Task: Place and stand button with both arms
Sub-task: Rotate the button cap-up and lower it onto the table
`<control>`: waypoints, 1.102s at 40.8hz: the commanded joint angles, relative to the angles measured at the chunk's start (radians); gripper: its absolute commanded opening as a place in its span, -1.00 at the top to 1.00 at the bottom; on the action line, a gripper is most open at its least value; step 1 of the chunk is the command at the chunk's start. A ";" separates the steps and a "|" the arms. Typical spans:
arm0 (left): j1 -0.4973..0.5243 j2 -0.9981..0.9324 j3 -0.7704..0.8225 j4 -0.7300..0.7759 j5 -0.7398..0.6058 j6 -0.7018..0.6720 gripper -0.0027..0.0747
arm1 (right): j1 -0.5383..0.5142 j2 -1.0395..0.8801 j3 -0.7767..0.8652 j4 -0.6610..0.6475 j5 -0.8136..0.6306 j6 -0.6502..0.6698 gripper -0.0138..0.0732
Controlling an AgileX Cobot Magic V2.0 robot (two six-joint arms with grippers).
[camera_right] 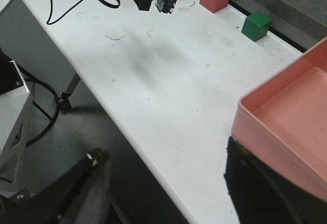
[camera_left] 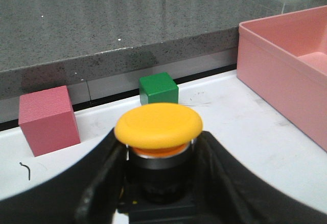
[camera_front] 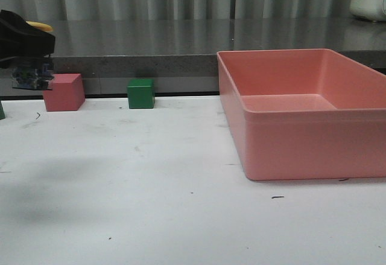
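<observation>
Left gripper [camera_left: 158, 183]: pinched on the button's dark body, held above the table at the far left of the front view.
Right gripper [camera_right: 163, 193]: spread wide, empty, low in its own view, off the table's near edge.
Pink bin [camera_front: 301, 117]: right side, well apart.
Pink cube [camera_front: 63, 92]: just beside the held button, upper left.
Green cube [camera_front: 140, 93]: farther right.
Button [camera_left: 158, 125]: yellow cap up, upright in the jaws.
Advice: lower straight onto bare table clear of the cubes, keep the cap level, release gently.
</observation>
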 commanded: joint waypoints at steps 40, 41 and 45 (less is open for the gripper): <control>0.108 0.413 0.046 0.032 -0.683 -0.071 0.31 | -0.001 0.007 -0.020 0.014 -0.058 -0.007 -0.46; 0.108 0.419 0.046 0.032 -0.694 -0.071 0.31 | -0.001 0.007 -0.020 0.014 -0.058 -0.007 -0.46; 0.108 0.428 0.046 0.032 -0.699 -0.059 0.31 | -0.001 0.007 -0.020 0.014 -0.058 -0.007 -0.46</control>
